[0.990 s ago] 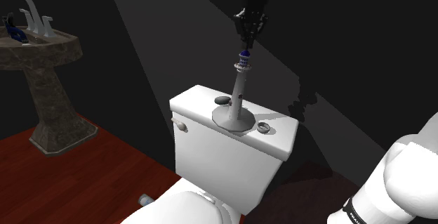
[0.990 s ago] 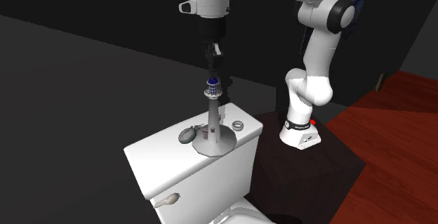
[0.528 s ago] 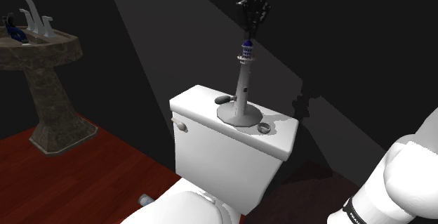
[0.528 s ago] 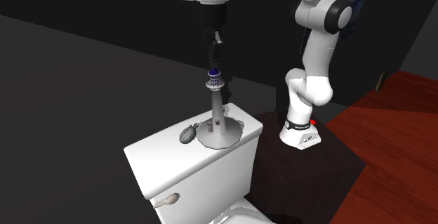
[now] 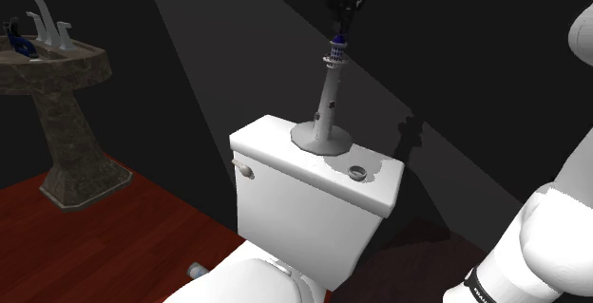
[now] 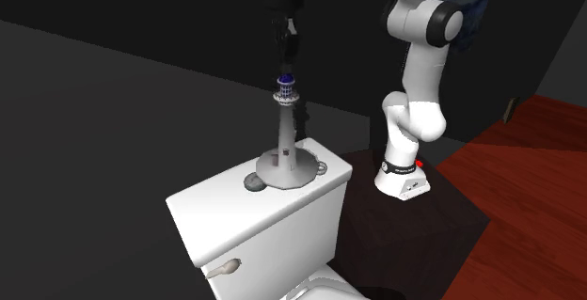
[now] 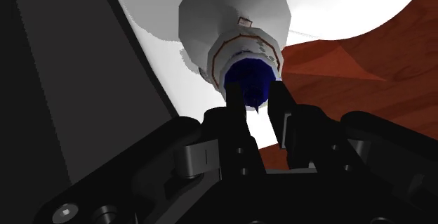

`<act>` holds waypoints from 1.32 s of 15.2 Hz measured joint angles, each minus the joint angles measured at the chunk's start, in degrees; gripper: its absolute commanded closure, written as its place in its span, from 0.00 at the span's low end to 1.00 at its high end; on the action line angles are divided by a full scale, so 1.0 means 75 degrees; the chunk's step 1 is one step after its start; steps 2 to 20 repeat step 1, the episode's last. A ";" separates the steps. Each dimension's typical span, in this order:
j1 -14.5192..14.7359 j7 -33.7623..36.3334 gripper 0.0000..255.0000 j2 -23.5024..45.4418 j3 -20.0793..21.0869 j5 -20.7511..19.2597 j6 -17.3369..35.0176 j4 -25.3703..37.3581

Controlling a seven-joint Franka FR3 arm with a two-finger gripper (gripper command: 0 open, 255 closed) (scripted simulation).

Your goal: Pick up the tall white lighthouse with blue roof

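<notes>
The lighthouse point(image 5: 329, 92) is a tall pale tower with a wide round base and a small blue roof point(image 6: 285, 83). It hangs slightly tilted over the white toilet tank lid point(image 5: 266, 140), its base close above the lid. My gripper point(image 5: 340, 28) is directly over it, shut on the tip of the blue roof. In the wrist view my two black fingers point(image 7: 236, 107) clasp the blue roof point(image 7: 250, 82), with the tower and round base below. In the second exterior view the gripper point(image 6: 286, 54) comes straight down onto the roof.
A small ring point(image 5: 358, 172) lies on the lid near the base, and a dark oval object point(image 6: 254, 183) lies at the base's other side. A stone pedestal sink point(image 5: 59, 83) stands at the shoulder view's left. The floor is red wood point(image 5: 114, 244). Dark walls stand behind the toilet.
The gripper has risen with the lighthouse in it. The tower went from resting on the lid to hanging slightly tilted, its base higher.
</notes>
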 measured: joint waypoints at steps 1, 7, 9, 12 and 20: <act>0.0013 0.0012 1.00 0.0085 0.0011 -0.0022 -0.0097 0.0180; 0.0013 0.0012 1.00 0.0085 0.0011 -0.0022 -0.0097 0.0180; 0.0013 0.0012 1.00 0.0085 0.0011 -0.0022 -0.0097 0.0180; 0.0013 0.0012 1.00 0.0085 0.0011 -0.0022 -0.0097 0.0180; 0.0013 0.0012 1.00 0.0085 0.0011 -0.0022 -0.0097 0.0180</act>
